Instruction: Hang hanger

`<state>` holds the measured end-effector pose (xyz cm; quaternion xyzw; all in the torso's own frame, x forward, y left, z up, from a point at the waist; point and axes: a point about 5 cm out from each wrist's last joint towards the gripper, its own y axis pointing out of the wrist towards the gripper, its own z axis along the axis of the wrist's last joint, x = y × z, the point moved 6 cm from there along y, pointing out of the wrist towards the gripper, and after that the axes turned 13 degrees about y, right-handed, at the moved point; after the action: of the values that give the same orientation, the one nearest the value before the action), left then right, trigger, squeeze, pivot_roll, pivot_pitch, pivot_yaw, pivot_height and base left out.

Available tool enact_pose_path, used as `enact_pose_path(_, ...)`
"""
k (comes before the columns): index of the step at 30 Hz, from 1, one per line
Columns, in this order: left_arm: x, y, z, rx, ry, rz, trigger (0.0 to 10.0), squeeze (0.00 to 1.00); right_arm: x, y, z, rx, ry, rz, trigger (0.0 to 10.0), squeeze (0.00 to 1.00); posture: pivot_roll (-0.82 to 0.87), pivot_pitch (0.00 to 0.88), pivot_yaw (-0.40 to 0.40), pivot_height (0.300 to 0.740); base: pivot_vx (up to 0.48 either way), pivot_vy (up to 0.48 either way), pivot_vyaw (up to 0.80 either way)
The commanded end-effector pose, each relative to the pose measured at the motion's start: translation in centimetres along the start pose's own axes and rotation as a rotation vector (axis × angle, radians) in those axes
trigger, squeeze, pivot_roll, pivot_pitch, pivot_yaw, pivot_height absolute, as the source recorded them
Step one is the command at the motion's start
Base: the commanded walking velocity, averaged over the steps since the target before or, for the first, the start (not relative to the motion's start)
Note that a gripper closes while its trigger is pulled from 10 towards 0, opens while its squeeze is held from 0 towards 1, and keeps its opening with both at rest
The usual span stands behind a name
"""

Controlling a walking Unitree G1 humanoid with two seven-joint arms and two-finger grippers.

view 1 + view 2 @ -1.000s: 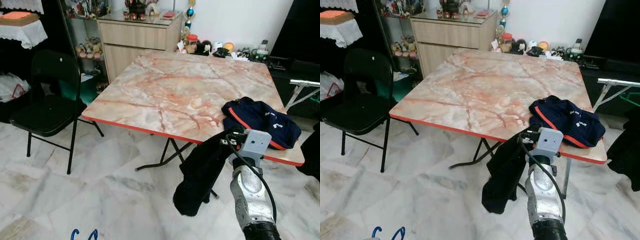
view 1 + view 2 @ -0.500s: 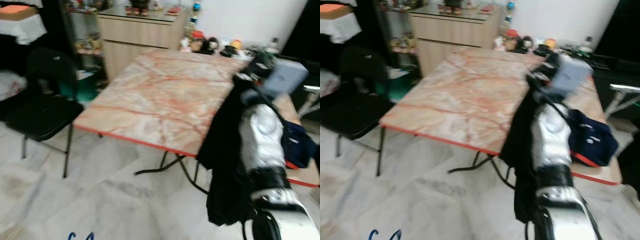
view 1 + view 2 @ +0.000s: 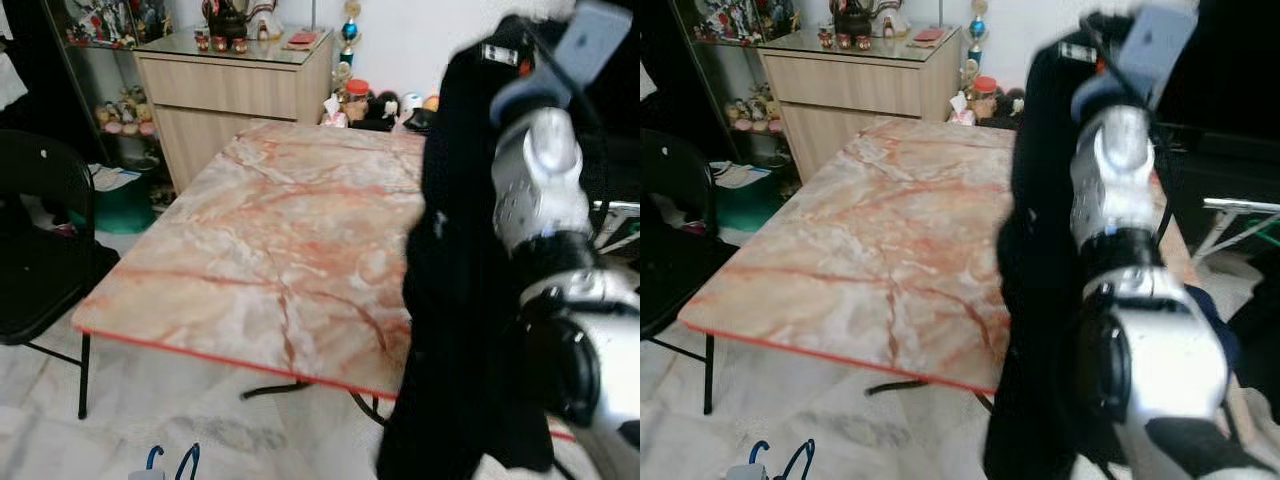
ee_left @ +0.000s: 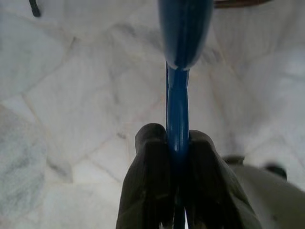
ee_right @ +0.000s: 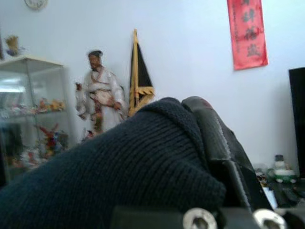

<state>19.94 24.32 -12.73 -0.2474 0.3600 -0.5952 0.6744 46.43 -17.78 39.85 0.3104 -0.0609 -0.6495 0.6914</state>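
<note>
The right gripper (image 5: 209, 143) is raised high above the bench (image 3: 270, 250), its fingers clamped on a dark garment (image 3: 460, 300) that hangs down past the bench edge. The left gripper (image 4: 177, 143) hangs low over the floor (image 4: 71, 95), fingers pinched together on the blue hanger (image 4: 183, 28).

Risks, as I judge them: the knit fold is bulky (thick under one finger) and could slip free, or the dangling hem could drag across the bench. The thin hanger might twist in its pinch.

The hanger's hook and shoulders are cut off. A rack's rail is partly visible at the right edge of the head views. The head views are blurred.
</note>
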Motion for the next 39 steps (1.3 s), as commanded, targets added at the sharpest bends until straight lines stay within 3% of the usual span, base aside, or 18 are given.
enact_pose_path(1, 0.9, 0.0, 0.0, 0.000, -0.002, -0.019, 10.0, 0.00, 2.0, -0.3, -1.0, -0.053, -0.003, -0.071, 10.0, 0.00, -0.01, 0.000, -0.016, 0.740, 0.480, 0.000, 0.00)
enact_pose_path(6, 1.5, 0.0, -0.4, -0.013, -0.002, -0.036, 10.0, 0.00, 2.9, -2.4, -6.0, -0.186, -0.019, -0.098, 10.0, 0.00, 0.00, 0.017, -0.013, 0.740, 0.159, 0.000, 0.00)
enact_pose_path(7, 1.5, -0.1, -0.5, -0.012, -0.009, -0.039, 10.0, 0.00, 3.9, -3.9, -8.4, -0.246, -0.022, -0.128, 10.0, 0.00, -0.01, 0.024, -0.011, 0.740, 0.000, 0.000, 0.00)
enact_pose_path(10, 1.6, -0.2, -0.8, -0.018, -0.016, -0.044, 10.0, 0.00, 4.9, -5.7, -10.6, -0.302, -0.004, -0.157, 10.0, 0.00, -0.01, 0.031, -0.009, 0.740, 0.000, 0.000, 0.00)
enact_pose_path(11, 1.5, -0.3, -1.1, -0.024, -0.003, -0.044, 10.0, 0.00, 5.9, -8.2, -12.7, -0.357, -0.014, -0.176, 10.0, 0.00, -0.01, 0.040, -0.009, 0.740, 0.000, 0.000, 0.00)
enact_pose_path(13, 1.4, -0.3, -1.3, -0.025, -0.002, -0.043, 10.0, 0.00, 6.8, -10.4, -13.5, -0.385, -0.010, -0.201, 10.0, 0.00, -0.01, 0.046, -0.009, 0.740, 0.000, 0.000, 0.00)
enact_pose_path(16, 1.3, -0.4, -1.5, -0.027, -0.005, -0.041, 10.0, 0.00, 7.5, -11.9, -13.6, -0.396, -0.015, -0.225, 10.0, 0.03, -0.01, 0.050, -0.009, 0.740, 0.000, 0.000, 0.00)
enact_pose_path(17, 1.2, -0.4, -1.6, -0.030, -0.003, -0.042, 10.0, 0.00, 8.1, -13.4, -13.4, -0.404, -0.043, -0.244, 10.0, 1.00, -0.01, 0.054, -0.008, 0.740, 0.000, 0.000, 0.00)
enact_pose_path(20, 1.1, -0.5, -1.7, -0.032, -0.001, -0.047, 10.0, 0.00, 9.1, -16.1, -12.8, -0.413, -0.093, -0.302, 10.0, 1.00, -0.02, 0.054, -0.009, 0.740, 0.000, 0.000, 0.00)
enact_pose_path(25, 1.1, -0.5, -1.7, -0.029, 0.001, -0.050, 10.0, 0.00, 9.6, -18.9, -11.7, -0.415, -0.172, -0.338, 10.0, 1.00, -0.01, 0.053, -0.014, 0.740, 0.000, 0.000, 0.00)
enact_pose_path(27, 1.1, -0.5, -1.7, -0.032, 0.003, -0.050, 10.0, 0.00, 9.5, -21.5, -12.0, -0.474, -0.183, -0.348, 10.0, 1.00, -0.01, 0.052, -0.020, 0.740, 0.000, 0.000, 0.00)
enact_pose_path(32, 1.4, -0.5, -1.8, -0.040, 0.014, -0.058, 10.0, 0.00, 9.0, -25.4, -12.6, -0.611, -0.153, -0.376, 10.0, 1.00, -0.01, 0.054, -0.020, 0.740, 0.000, 0.000, 0.00)
enact_pose_path(36, 1.5, -0.5, -1.8, -0.041, 0.018, -0.064, 10.0, 0.00, 9.8, -26.8, -12.6, -0.645, -0.123, -0.456, 10.0, 1.00, -0.02, 0.053, -0.019, 0.740, 0.000, 0.000, 0.00)
enact_pose_path(39, 1.7, -0.5, -1.8, -0.041, 0.018, -0.069, 10.0, 0.00, 10.1, -26.7, -13.0, -0.672, -0.097, -0.480, 10.0, 1.00, -0.02, 0.050, -0.018, 0.740, 0.000, 0.000, 0.00)
